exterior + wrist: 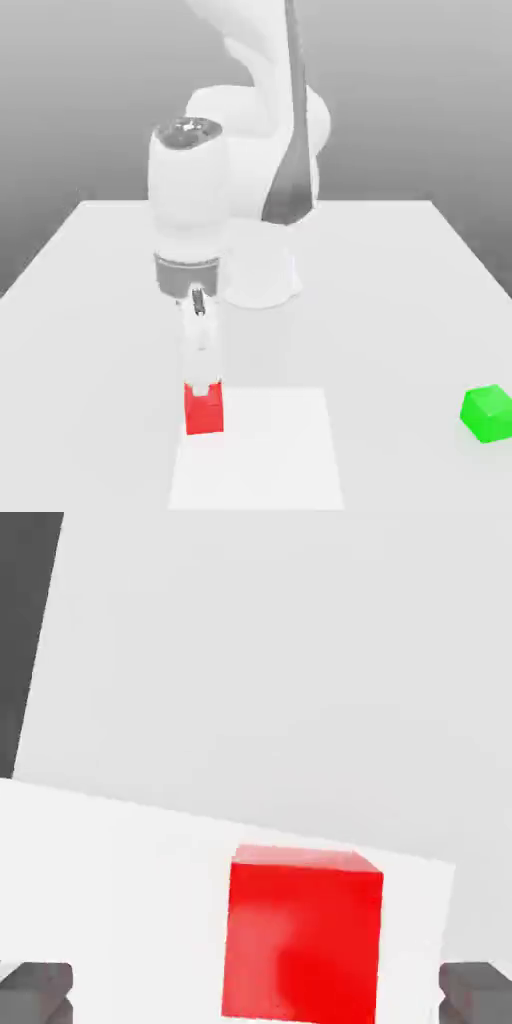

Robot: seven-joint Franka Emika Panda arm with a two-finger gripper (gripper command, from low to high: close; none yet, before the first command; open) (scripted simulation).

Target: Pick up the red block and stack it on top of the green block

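Note:
The red block (204, 414) rests on the white table near its front, left of centre in the exterior view. My gripper (203, 389) has come straight down over it, with its white fingers reaching to the cube's top. In the hand view the red block (303, 937) lies between my two dark fingertips (35, 992), with a wide gap on each side, so the gripper (256, 994) is open and not touching it. The green block (488, 413) sits alone far off at the exterior view's right, near the table's edge.
The arm's white base (258, 272) stands mid-table behind the gripper. A brighter white square patch (270, 450) covers the table's front, and the red block sits at its corner. The table's edge (30, 642) meets dark floor.

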